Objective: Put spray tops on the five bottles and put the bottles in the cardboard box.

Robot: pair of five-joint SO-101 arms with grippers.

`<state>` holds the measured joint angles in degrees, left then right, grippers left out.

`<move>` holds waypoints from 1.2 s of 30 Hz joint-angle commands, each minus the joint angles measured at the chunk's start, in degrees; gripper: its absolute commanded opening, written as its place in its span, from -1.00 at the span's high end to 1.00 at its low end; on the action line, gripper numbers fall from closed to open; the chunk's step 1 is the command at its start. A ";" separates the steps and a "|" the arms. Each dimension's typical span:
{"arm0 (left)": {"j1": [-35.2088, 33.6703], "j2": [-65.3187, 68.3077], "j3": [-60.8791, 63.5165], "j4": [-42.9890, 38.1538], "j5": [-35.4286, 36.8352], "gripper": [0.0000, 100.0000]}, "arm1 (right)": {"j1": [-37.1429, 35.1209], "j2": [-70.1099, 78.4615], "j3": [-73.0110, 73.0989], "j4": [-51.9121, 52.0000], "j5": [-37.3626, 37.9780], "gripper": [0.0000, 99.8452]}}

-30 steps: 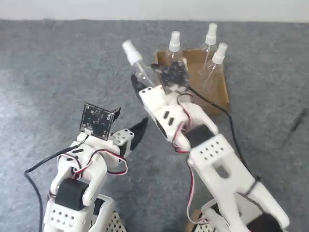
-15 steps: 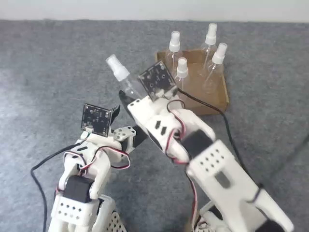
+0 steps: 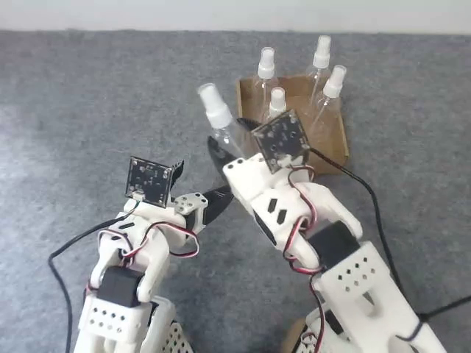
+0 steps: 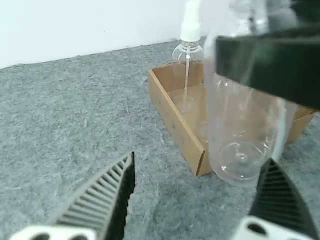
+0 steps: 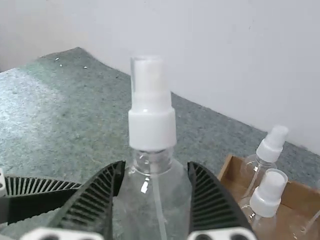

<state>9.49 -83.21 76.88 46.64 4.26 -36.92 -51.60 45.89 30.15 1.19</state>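
Four bottles (image 3: 321, 55) with spray tops fitted are seen standing upright inside the cardboard box (image 3: 337, 156), so most of the task is judged to be done. The fifth bottle (image 3: 223, 125) is also capped with a white spray top (image 5: 150, 112). It is held off the table just beside the box, at the box corner nearest the left arm. Only its placing in the box and its release are judged to be left. This bottle is clamped at its shoulder, just below the spray top, by the right gripper (image 5: 152, 192), whose two ribbed black fingers are pressed against the clear body on either side. The right arm is stretched forward towards the box with its wrist raised. The bottle appears somewhat tilted in the high view, its top leaning away from the box. The left gripper (image 4: 195, 200) is spread wide and nothing is held in it. It is placed low, farther from the box than the held bottle, with its jaws pointed towards the box. The bottle's base hangs beyond them and is touched by neither. The left arm is folded back on itself. Bare cardboard is seen on the part of the box's floor nearest the arms, and it is judged that room is left there for the fifth bottle.
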 commanded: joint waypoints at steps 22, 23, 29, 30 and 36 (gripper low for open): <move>-0.53 -0.79 1.71 -1.58 0.35 0.28 | 16.84 -6.55 0.53 -2.24 0.44 0.99; -0.53 -0.79 1.89 -1.58 0.35 0.28 | 18.51 -6.55 0.53 -2.24 0.44 0.99; -0.53 -0.79 2.51 -1.93 0.26 0.28 | 25.01 0.75 0.62 -5.14 0.00 0.99; -0.53 -0.79 2.51 -1.93 0.26 0.28 | 25.89 2.77 0.62 -6.99 -0.09 0.99; -0.62 -0.79 2.59 -1.85 0.26 0.28 | 26.51 12.44 0.62 -14.11 -8.09 0.99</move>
<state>9.23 -83.21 79.69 46.64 4.26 -10.90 -43.43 47.03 20.66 -0.75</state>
